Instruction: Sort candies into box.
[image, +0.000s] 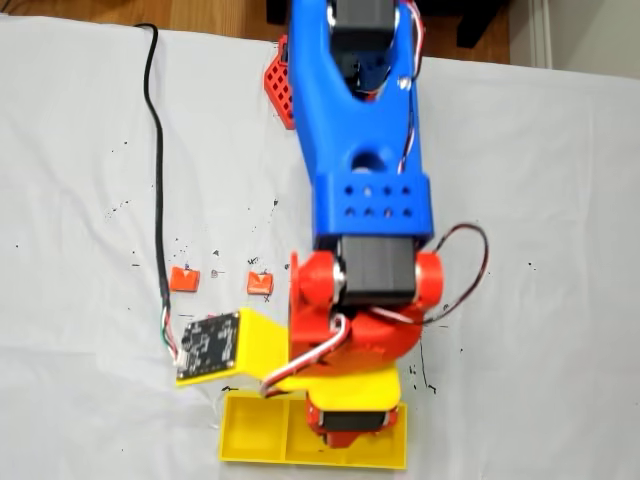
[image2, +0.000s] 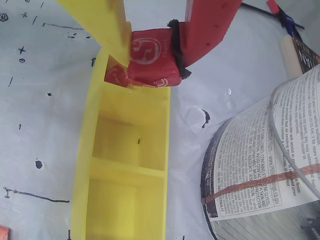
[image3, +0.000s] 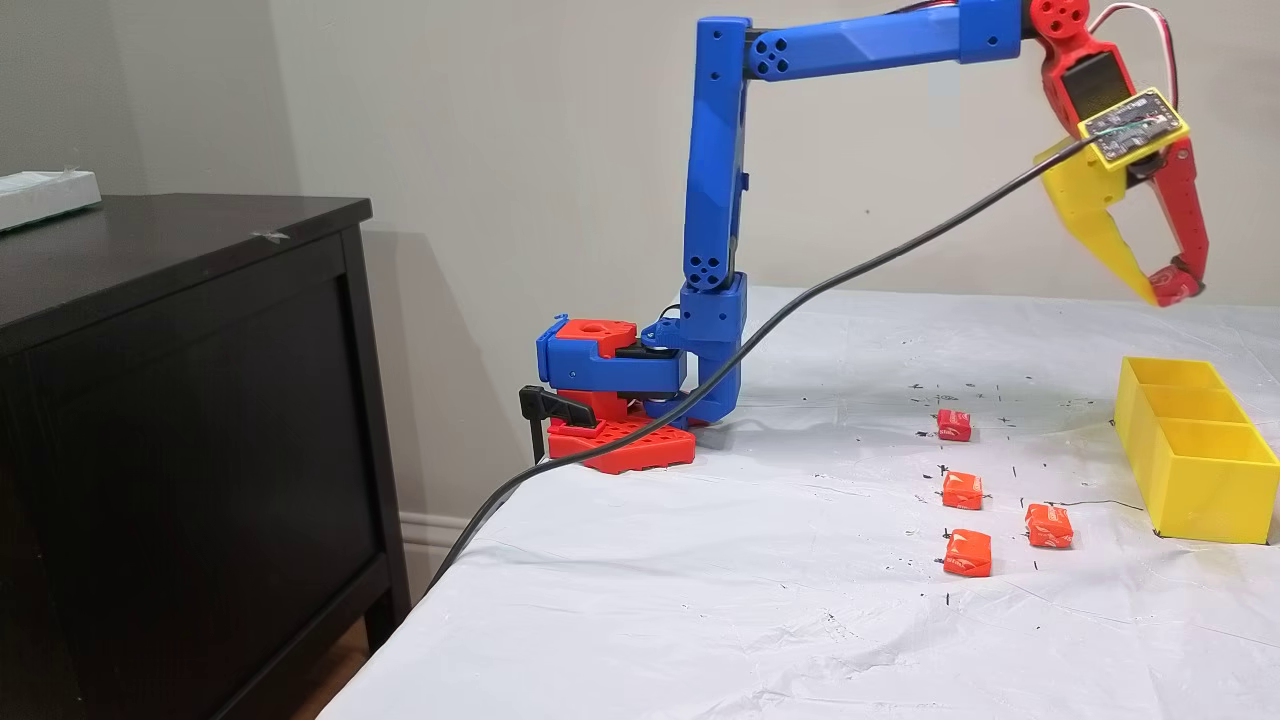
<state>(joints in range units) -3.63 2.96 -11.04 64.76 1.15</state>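
My gripper (image3: 1163, 288) hangs well above the far end of the yellow box (image3: 1190, 470), shut on a red candy (image3: 1173, 283) with white marks. In the wrist view the yellow and red fingers of the gripper (image2: 150, 56) pinch that candy (image2: 150, 46) over the box's (image2: 80, 200) end compartment. More red wrapper (image2: 145, 79) shows just under it; I cannot tell whether it is a second sweet. The two nearer compartments hold nothing. On the cloth lie a red candy (image3: 954, 424) and three orange candies (image3: 962, 490) (image3: 1048, 525) (image3: 967, 553). Two orange candies (image: 184, 279) (image: 261, 284) show left of the arm.
A printed, paper-wrapped roll (image2: 260, 165) stands close to the right of the box in the wrist view. A black cable (image3: 800, 300) runs from the wrist down off the table's left edge. The arm's base (image3: 610, 400) is clamped there, beside a dark cabinet (image3: 180, 400).
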